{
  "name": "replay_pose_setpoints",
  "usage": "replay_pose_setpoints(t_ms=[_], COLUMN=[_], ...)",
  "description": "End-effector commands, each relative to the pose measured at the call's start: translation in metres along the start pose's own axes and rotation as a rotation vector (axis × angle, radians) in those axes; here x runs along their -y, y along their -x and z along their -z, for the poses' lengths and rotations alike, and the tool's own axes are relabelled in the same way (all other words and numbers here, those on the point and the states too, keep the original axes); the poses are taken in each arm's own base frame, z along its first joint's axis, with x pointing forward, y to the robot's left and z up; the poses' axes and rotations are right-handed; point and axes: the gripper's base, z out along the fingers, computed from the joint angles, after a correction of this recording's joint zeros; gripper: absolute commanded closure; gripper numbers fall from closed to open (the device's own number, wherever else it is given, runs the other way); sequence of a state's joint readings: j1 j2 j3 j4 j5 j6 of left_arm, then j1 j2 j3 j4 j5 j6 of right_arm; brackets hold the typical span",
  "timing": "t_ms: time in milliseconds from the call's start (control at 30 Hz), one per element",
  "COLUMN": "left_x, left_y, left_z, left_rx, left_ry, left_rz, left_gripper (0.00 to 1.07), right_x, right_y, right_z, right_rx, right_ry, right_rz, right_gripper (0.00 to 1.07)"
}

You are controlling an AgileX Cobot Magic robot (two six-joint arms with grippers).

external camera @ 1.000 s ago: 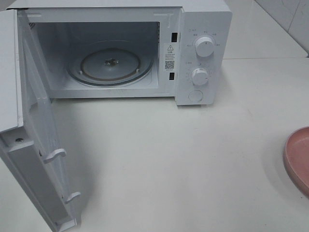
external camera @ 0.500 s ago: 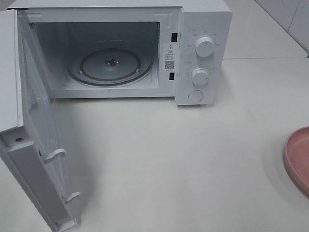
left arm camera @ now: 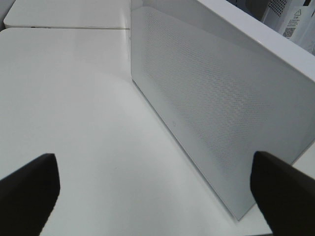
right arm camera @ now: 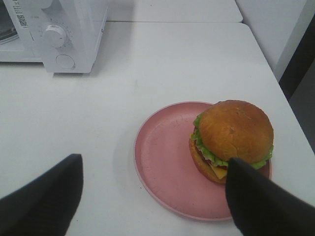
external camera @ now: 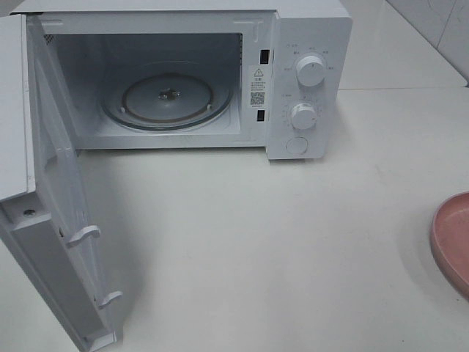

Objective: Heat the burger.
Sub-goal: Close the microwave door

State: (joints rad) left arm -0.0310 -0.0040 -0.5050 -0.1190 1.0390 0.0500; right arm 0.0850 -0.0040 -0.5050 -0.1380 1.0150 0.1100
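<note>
On the white tabletop (external camera: 256, 242) stands a white microwave (external camera: 308, 81) with its door (external camera: 62, 220) swung wide toward the left arm's side, showing the glass turntable (external camera: 167, 97) bare inside. Two white knobs (external camera: 311, 71) sit one above the other on its control panel, with a round button below them.

Well off to the right-arm side, a round pink plate (right arm camera: 167, 162) lies flat on the tabletop; only its edge shows in the high view (external camera: 453, 238). The burger (right arm camera: 232, 140) sits upright on the plate, toward one side of it rather than at its centre.

The right gripper (right arm camera: 152, 196) hovers above the near rim of the plate with its dark fingers (right arm camera: 44, 196) spread wide and nothing between them. One finger overlaps the burger's near edge in the wrist view; whether it touches I cannot tell. The other is over bare tabletop beside the plate.

The left gripper (left arm camera: 155, 189) hangs beside the door's outer face (left arm camera: 221, 98), fingers (left arm camera: 29, 189) wide apart and empty, far from the burger.
</note>
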Motion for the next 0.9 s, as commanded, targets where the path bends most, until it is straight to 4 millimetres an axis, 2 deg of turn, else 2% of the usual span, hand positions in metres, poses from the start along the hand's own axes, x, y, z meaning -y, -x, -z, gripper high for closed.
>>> replay_pose_setpoints(t_ms=[33,900], left_x=[0.0006,0.0013], left_y=[-0.0017,0.002], left_z=[0.0024,0.0046], left_rx=[0.021,0.045], left_ry=[-0.001,-0.005], left_rz=[0.005,0.011], left_gripper=[0.09,0.09], right_x=[0.0006,0.0006], right_y=[-0.0013,-0.0013], right_z=[0.0031,0.0031], right_rx=[0.036,0.036], right_ry=[-0.004,-0.004], right_rz=[-0.006,-0.006], right_gripper=[0.31,0.31])
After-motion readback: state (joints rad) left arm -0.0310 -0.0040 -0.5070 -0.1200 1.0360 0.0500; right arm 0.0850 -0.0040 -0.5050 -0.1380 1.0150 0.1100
